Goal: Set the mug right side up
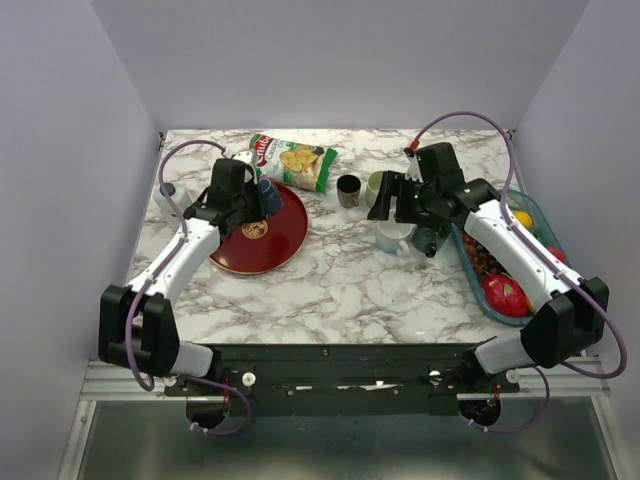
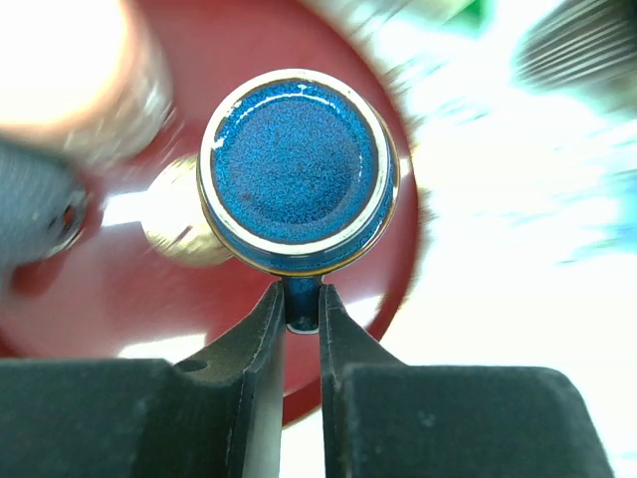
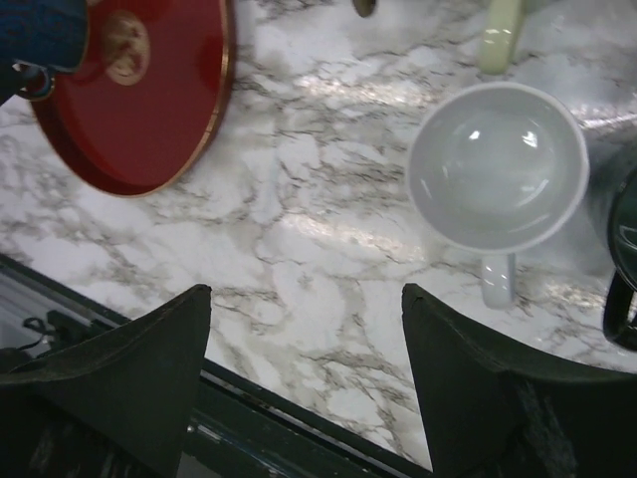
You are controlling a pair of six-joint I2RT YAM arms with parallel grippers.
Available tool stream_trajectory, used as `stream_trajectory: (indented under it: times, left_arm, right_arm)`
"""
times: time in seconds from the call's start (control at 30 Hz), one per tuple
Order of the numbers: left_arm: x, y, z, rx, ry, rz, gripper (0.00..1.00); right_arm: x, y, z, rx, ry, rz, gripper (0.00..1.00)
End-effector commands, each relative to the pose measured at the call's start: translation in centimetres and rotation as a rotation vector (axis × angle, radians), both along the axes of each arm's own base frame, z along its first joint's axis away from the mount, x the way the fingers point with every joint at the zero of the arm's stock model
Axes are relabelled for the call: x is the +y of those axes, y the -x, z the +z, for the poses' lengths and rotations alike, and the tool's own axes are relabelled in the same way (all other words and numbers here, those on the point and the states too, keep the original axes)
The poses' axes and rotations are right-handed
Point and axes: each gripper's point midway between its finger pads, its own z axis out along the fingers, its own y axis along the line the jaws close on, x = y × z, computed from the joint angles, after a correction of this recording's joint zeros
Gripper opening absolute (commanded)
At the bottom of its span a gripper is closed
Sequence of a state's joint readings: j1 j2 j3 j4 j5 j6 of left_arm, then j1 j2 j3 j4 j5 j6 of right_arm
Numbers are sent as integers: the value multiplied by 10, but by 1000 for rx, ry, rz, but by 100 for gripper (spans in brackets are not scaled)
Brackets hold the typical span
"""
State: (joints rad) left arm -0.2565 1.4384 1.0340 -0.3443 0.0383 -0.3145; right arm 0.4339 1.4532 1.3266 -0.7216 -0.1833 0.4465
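- Our left hand (image 2: 302, 299) is clamped on the handle (image 2: 302, 311) of the blue mug (image 2: 299, 164), one finger pressed flat on each side.
- To do this step well, we judge that we should hold the pinch firm and roll the wrist slowly until the mouth faces up. We should lower it only once the base is level.
- In the wrist view, the mug's body sits at twelve o'clock from the hand.
- It appears lifted over the red plate (image 1: 255, 248), near the plate's twelve o'clock rim seen from above.
- A round blue face with a pale ring points at the wrist camera. We cannot tell whether it is the mouth or the base.
- Our right hand (image 3: 304, 299) has its fingers wide apart, holding nothing. It hovers over the marble surface (image 1: 350, 290), with an upright white mug (image 3: 498, 164) at its two o'clock.
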Motion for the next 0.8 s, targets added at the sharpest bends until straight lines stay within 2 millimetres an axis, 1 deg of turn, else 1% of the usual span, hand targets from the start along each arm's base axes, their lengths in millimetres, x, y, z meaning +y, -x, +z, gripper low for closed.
stream_trajectory:
  times: [0.0,0.03,0.07,0.1,0.13,0.17,0.23,0.27,0.33,0.37,0.43,0.47,0.53,0.57,0.63,0.67,0.73,0.77]
  left_arm:
    - [-50,-5,119,-249,333,-108,0]
    - [-57,-2,132,-269,382,-129,0]
    - [-65,-2,152,-321,432,-156,0]
    - [-69,3,170,-359,475,-177,0]
    - [-77,10,185,-361,556,-195,0]
    - [-83,11,209,-426,610,-224,0]
    - [-93,23,240,-453,749,-255,0]
    - [-97,27,264,-521,808,-288,0]
    - [-105,34,286,-548,881,-319,0]
    - [-108,39,302,-566,943,-332,0]
    - [-116,47,319,-590,996,-361,0]
    - [-118,50,330,-614,1027,-366,0]
    - [-124,57,344,-630,1061,-394,0]
    - [-126,61,353,-653,1079,-415,0]
    - [-131,65,362,-657,1116,-437,0]
    - [-134,70,369,-675,1135,-461,0]
    - [-137,72,375,-671,1166,-472,0]
    - [-139,74,379,-685,1182,-488,0]
  right_arm:
    - [36,-5,60,-134,-215,113,84]
    - [45,-1,70,-143,-262,154,84]
    - [52,-4,85,-184,-308,172,84]
    - [57,-4,95,-204,-342,196,84]
    - [64,2,107,-221,-390,243,84]
    - [69,0,127,-274,-437,267,84]
    - [78,6,150,-316,-507,331,84]
    - [82,5,169,-364,-557,347,84]
    - [88,11,191,-404,-621,396,82]
    - [90,11,208,-450,-668,407,81]
    - [94,15,223,-481,-719,436,77]
    - [95,15,236,-518,-754,444,76]
    - [97,14,245,-530,-781,452,74]
    - [98,15,254,-547,-807,457,73]
    - [99,16,263,-564,-836,473,72]
    - [100,18,273,-584,-864,480,71]
    - [101,17,279,-593,-888,480,69]
    - [101,17,285,-601,-903,483,67]
